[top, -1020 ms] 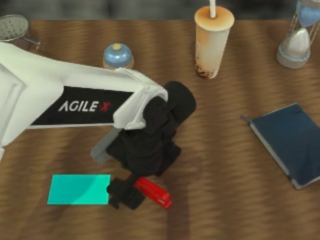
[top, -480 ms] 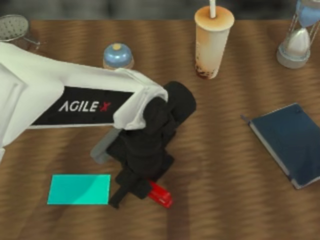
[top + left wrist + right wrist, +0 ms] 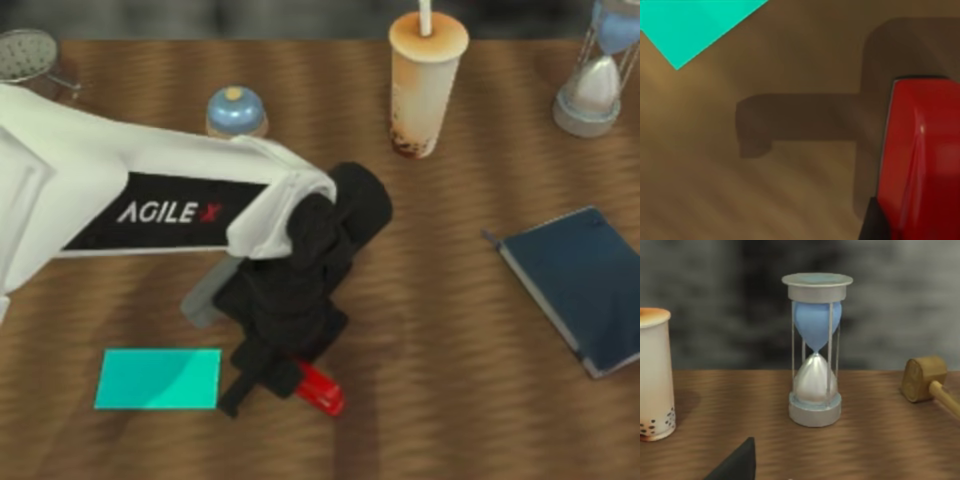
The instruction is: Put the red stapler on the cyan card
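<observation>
So the left hand point(image 3: 285, 378) has dropped onto the red stapler point(image 3: 321, 389) in the lower middle of the top view. A second ago most of the stapler was showing; now only its right end pokes out, and nothing's shifted in the last half second. Looks clenched on it to me, stapler on the table point(image 3: 450, 400), not lifted yet. The cyan card point(image 3: 158, 378) sits just to the left, bare. Next is a short hop over. Right arm is parked out of the top view.
</observation>
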{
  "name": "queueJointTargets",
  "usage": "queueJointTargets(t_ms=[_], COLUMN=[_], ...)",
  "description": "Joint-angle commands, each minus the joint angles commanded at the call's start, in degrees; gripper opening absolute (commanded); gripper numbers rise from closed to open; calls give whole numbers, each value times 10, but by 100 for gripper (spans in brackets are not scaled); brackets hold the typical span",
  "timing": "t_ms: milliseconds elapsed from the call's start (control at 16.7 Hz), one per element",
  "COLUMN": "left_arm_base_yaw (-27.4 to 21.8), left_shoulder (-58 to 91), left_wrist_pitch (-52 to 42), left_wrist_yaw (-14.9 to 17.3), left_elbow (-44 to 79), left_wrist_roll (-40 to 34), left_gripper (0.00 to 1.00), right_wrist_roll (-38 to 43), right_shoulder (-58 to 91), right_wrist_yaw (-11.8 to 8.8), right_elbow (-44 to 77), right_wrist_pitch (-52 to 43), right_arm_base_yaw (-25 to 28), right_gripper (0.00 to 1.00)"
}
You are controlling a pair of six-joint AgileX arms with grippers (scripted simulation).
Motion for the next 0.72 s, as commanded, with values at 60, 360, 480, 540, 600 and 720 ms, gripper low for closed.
queueJointTargets(t_ms=[60,360,480,540,600,720], left_arm_base_yaw=[1,8,8,9,10,10], left_shoulder=[-2,-36,-53,-61,-67,-70], left_wrist_pitch=[-8,-131,-180,-196,-206,-209], left_wrist_yaw=[0,0,0,0,0,0], left_elbow=[7,84,117,129,137,140], left_wrist_roll=[-2,-8,-6,-4,-3,-2], left_gripper=[0,0,0,0,0,0], right_wrist_roll=[0,0,0,0,0,0], right_shoulder=[0,0,0,0,0,0], right_wrist_yaw=[0,0,0,0,0,0], right_elbow=[0,0,0,0,0,0], right_wrist_pitch=[0,0,0,0,0,0], right_arm_base_yaw=[0,0,0,0,0,0], right_gripper=[100,100,100,100,100,100])
